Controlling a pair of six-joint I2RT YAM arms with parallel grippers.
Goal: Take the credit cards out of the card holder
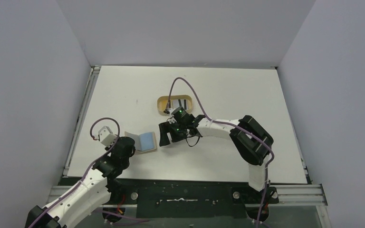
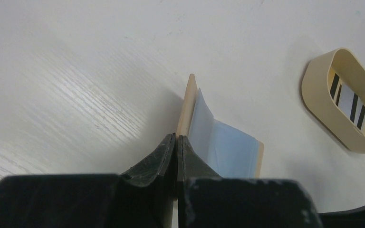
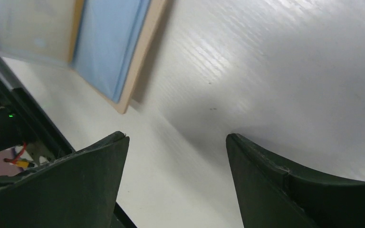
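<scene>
I see the card holder [image 1: 145, 141] lying open on the table [image 1: 247, 90], toward the near edge. My left gripper [image 2: 177, 137] is at its left side, pinching a raised flap. My right gripper [image 1: 167, 137] hangs just right of it, not touching. The tray [image 1: 160, 105] lies behind it to the right, with a flat piece [image 2: 347, 102] inside.

Card holder [image 3: 107, 45] cropped at top

The left arm stretches forward from its base, and the left hand [image 2: 177, 140] is pinched tight on a flap of the card holder [image 2: 186, 107]. The right arm folds leftward at the elbow, with the right hand [image 3: 176, 138] spread wide.
</scene>
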